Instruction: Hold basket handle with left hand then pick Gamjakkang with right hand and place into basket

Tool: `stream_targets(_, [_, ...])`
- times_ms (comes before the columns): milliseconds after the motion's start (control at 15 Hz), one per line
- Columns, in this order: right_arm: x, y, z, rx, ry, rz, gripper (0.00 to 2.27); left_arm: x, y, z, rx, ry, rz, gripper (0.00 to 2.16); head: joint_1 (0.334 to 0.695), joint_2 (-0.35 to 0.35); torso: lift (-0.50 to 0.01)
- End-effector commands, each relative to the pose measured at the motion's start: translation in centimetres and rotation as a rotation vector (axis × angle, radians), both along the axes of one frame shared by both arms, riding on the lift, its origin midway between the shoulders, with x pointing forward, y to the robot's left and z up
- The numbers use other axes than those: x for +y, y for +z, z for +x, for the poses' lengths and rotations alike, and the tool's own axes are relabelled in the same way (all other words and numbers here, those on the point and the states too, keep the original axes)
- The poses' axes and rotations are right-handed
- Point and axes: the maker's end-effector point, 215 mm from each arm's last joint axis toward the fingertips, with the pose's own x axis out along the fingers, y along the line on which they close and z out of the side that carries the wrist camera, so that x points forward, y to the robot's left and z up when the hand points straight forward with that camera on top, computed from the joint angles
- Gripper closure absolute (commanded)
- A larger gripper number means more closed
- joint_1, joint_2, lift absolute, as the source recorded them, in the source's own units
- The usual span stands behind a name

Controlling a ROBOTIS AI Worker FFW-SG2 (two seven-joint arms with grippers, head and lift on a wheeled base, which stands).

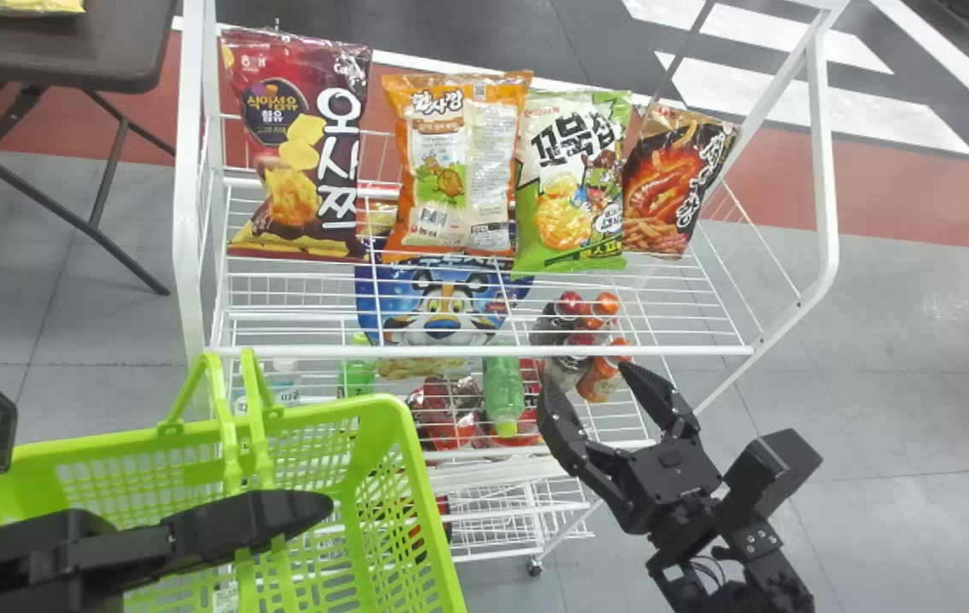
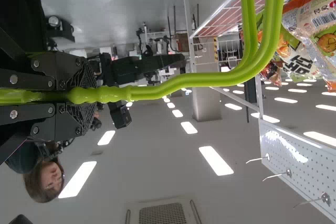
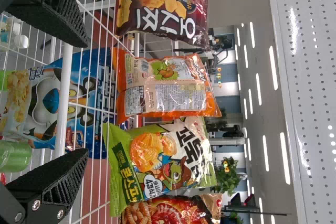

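Currently, left pincer (image 1: pixel 318 508) closed round the ribbed handle (image 2: pixel 157 88) of the lime-green plastic basket (image 1: pixel 426 478) | basket's inside partly hidden, contents hard to judge | right pincer (image 1: pixel 585 375) wide, by the white wire rack (image 1: pixel 484 351) | Gamjakkang, orange-and-white foil bag (image 1: pixel 450 170), on top shelf between dark-red bag (image 1: pixel 297 145) and green-and-white bag (image 1: pixel 570 187)

The Gamjakkang bag (image 1: pixel 457 166) is orange, with a pale panel and a small green picture on it. To the left of this bag is a dark red one (image 1: pixel 301 145) with yellow chips printed, and to its right is a white and green one (image 1: pixel 571 183); below it, a blue bag (image 1: pixel 442 306) carries a striped tiger face. Nearer than the Gamjakkang, the basket (image 1: pixel 395 410) is lime green, patterned with rows of slots.
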Motion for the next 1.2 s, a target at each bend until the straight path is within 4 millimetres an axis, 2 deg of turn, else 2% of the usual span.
stream_targets(0, [0.1,0.0,0.0,0.0,0.001,0.002,0.09,0.0,0.1,0.1,-0.003,-0.002,-0.001,2.15,0.695,-0.35,-0.017])
stream_targets(667, [0.0,0.2,0.4,-0.005,-0.001,0.003,0.09,-0.2,0.2,0.0,0.005,-0.006,-0.016,2.15,0.695,-0.35,-0.017])
stream_targets(933, [0.8,0.6,3.1,0.014,-0.005,0.034,0.09,-0.5,0.0,-0.2,0.006,-0.013,-0.015,2.15,0.695,-0.35,-0.017])
stream_targets(1133, [2.1,1.4,6.9,0.037,-0.006,0.05,0.09,-0.5,-0.1,-0.4,0.011,-0.016,-0.016,2.15,0.695,-0.35,-0.017])
